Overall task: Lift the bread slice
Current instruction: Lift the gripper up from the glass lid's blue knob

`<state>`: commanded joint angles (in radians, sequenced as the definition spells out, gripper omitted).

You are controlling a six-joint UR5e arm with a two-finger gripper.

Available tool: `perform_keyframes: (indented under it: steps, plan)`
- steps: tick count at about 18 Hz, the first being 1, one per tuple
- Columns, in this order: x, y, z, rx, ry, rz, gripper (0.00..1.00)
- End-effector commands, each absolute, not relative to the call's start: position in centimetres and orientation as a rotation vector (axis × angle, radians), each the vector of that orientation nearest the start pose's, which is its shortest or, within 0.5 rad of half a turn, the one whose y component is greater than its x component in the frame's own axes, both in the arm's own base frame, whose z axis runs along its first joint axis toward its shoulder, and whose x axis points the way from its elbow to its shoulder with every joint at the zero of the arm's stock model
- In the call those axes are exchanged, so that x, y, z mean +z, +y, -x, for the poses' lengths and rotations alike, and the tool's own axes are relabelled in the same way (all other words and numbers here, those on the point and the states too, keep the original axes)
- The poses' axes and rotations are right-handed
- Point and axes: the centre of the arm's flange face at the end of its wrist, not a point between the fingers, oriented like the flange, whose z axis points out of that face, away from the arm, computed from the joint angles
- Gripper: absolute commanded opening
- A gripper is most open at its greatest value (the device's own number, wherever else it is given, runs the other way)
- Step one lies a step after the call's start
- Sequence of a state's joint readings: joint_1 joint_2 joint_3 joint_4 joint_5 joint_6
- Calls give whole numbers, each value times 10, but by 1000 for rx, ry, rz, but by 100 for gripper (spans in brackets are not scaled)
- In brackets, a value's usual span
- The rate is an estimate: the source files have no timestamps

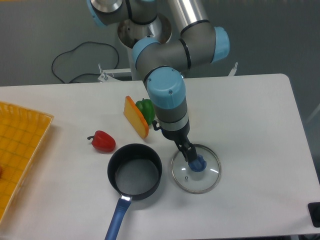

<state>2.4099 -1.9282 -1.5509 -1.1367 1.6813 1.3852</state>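
Note:
The bread slice [135,116] is a thin yellow-tan square with an orange crust. It stands tilted on its edge at the table's middle, leaning against a green pepper [146,109]. My gripper [189,155] hangs to the right of and nearer than the slice, pointing down. Its dark fingers [184,148] hang well higher than the blue knob [198,163] of a glass lid [195,175]. From this angle the fingers read as one narrow shape, so the gap between them is hidden. The gripper is apart from the bread slice.
A black pot with a blue handle [134,174] sits just left of the lid. A red pepper [102,141] lies left of the bread slice. A yellow tray [20,145] lies at the table's left edge. The arm's base stands behind the table.

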Motion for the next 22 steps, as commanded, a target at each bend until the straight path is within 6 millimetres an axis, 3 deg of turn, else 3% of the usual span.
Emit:
perform_keyframes:
  steps: [7,12,22]
  plan:
    - [342,510,384,213,771,3089,100]
    - [325,500,380,161,763,3108,100]
    - [327,495,384,153,618,3126,100]
